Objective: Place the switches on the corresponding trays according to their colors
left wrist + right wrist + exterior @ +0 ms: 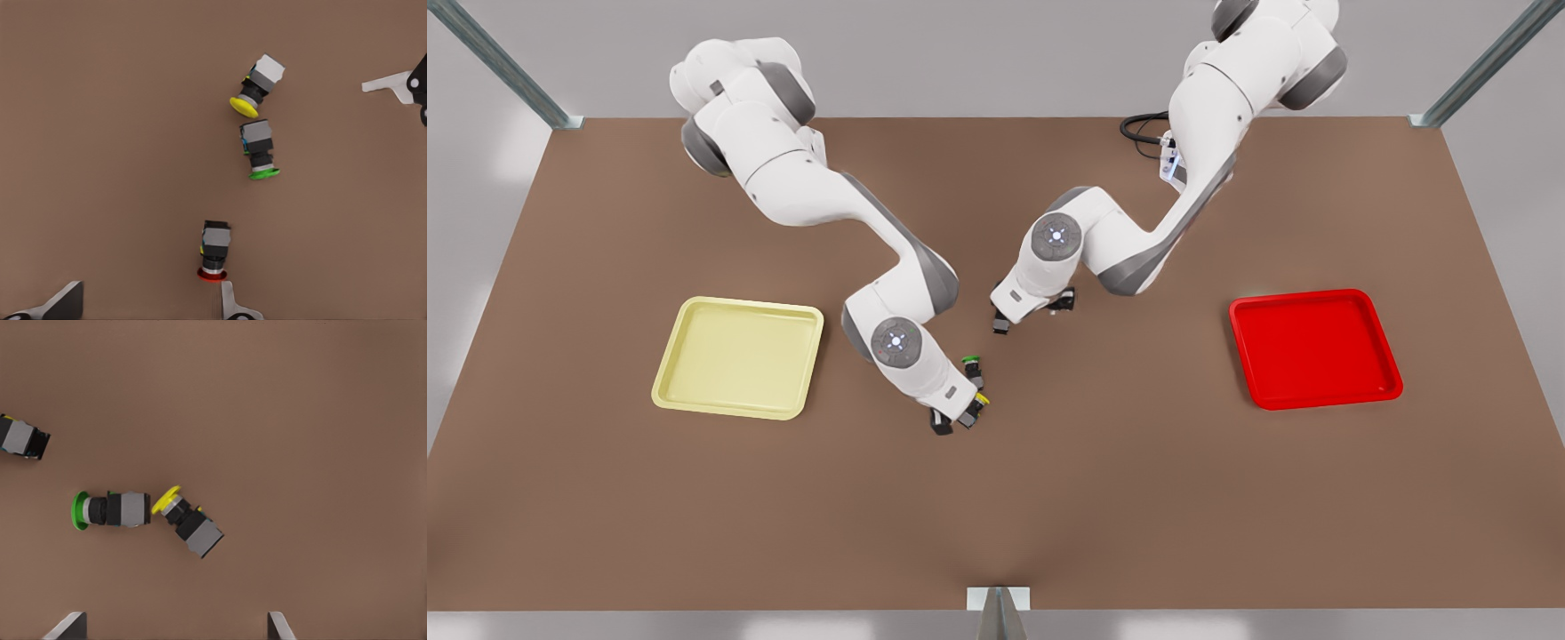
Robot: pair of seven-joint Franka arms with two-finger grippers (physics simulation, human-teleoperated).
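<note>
The red switch (214,252) lies on its side on the brown table, just off one fingertip (230,303) of my open left gripper (147,299). That gripper (1032,314) hangs low at the table's middle, on the arm at the front view's right. The yellow switch (187,520) (980,403) also lies on its side, ahead of my open right gripper (172,623) (956,420), which holds nothing. The pale yellow tray (738,356) sits at the front view's left and the red tray (1312,348) at its right. Both trays are bare.
A green-capped switch (110,509) (971,363) lies base to cap beside the yellow one. A black cable (1143,133) loops at the back of the table. Metal posts stand at the back corners, and a bracket (998,600) sits on the front edge.
</note>
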